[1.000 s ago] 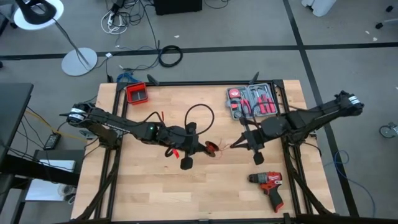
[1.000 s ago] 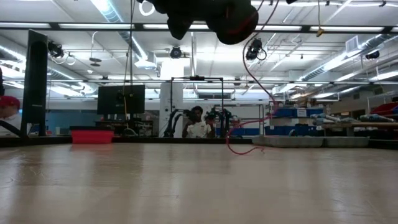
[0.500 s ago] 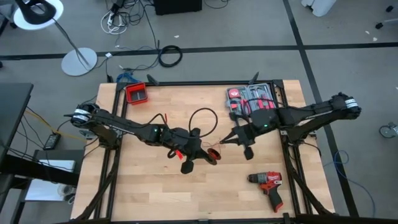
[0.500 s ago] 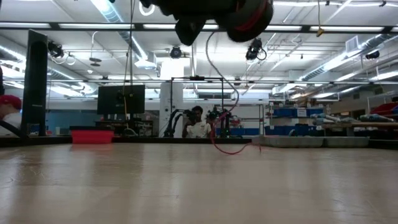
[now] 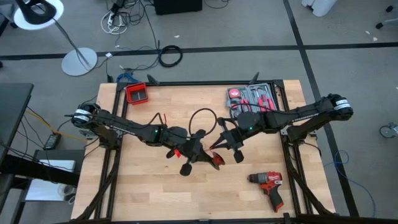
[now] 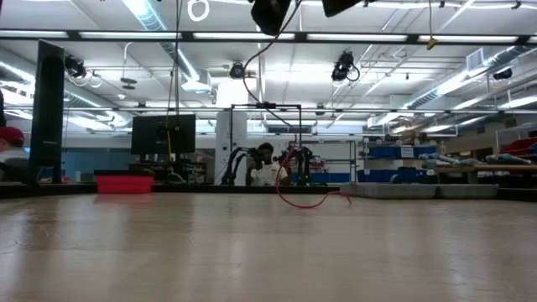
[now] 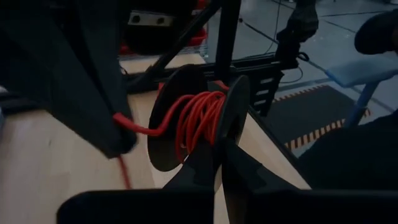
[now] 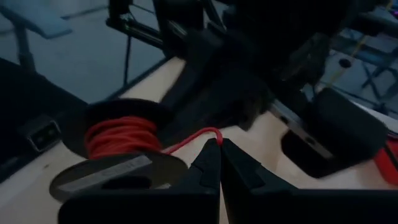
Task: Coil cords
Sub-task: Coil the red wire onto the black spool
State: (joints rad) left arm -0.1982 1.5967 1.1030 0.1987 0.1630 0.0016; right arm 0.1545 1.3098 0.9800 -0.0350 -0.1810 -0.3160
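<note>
**Both arms meet over a spool of red wire at mid-table**

The left arm reaches in high from the left edge of the wooden table point(image 5: 155, 186), stretched long and nearly flat, its wrist turned so the left gripper point(image 5: 208, 157) sits near the table's centre. Its fingers point(image 7: 205, 165) are pressed together on the rim of a black spool point(image 7: 186, 118), a round, flat-flanged reel with red cord wound tight around its core.

The right arm comes in from the right edge, also extended and angled toward the centre, and the right gripper point(image 5: 219, 144) ends just beside the left one. In its wrist view the two dark fingertips point(image 8: 214, 163) are closed to a narrow point, pinching a thin strand of the red wire that leads off the spool.

The cords point(image 5: 202, 118) run in part as a thin black loop arching up in the air from the left gripper's wrist, with a small red clip end point(image 5: 163, 116) to its left; the rest is the glossy red winding on the spool. From table height a red strand point(image 6: 298, 197) curves down onto the surface.

A red drill point(image 5: 268, 184) lies near the right front, a red bin point(image 5: 137, 93) at the back left, and an open tool case point(image 5: 252, 99) at the back right.
</note>
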